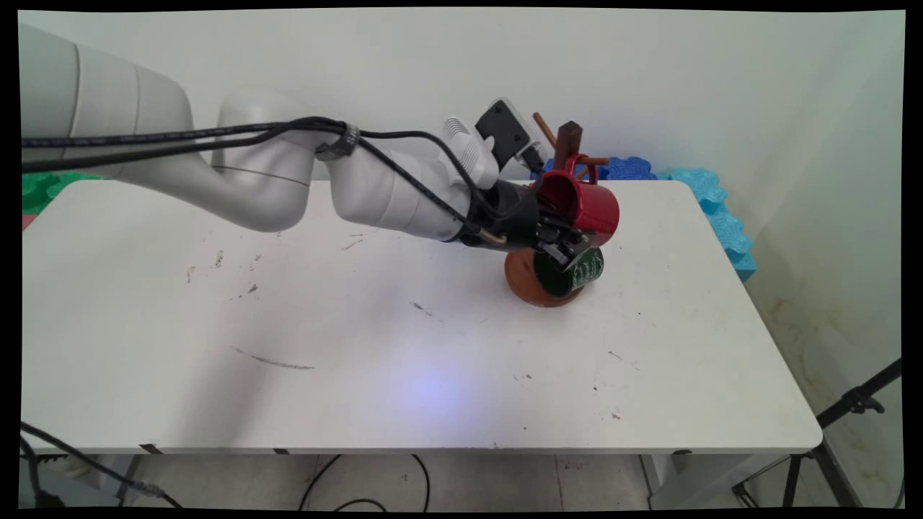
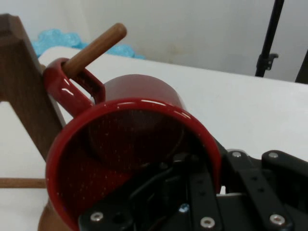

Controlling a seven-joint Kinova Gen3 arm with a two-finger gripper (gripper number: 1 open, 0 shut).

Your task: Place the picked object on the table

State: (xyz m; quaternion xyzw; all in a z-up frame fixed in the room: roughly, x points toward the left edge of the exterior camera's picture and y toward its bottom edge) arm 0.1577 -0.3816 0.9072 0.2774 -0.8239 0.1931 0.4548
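The white table (image 1: 360,346) carries scuff marks across its near and middle parts. Further back, right of centre, stands a wooden mug tree on a round brown base (image 1: 520,277). A dark green mug (image 1: 577,270) lies on its side low against that base, its opening turned toward the near left.

Just above the green mug the gripper (image 1: 570,241) reaches in from the left with a red mug (image 1: 580,205). In the hand view one finger (image 2: 166,185) sits inside the cup and the rest of the black linkage lies outside the rim at lower right — so the fingers are pinched on the red mug's wall. The mug is tipped on its side, mouth toward the hand, and its handle (image 2: 65,86) is looped over a wooden peg (image 2: 96,45) that sticks out from the dark upright post (image 1: 568,140).

Behind the table's far edge, blue and turquoise foam pieces (image 1: 692,184) lie along the wall — a green piece (image 1: 43,189) shows at far left.
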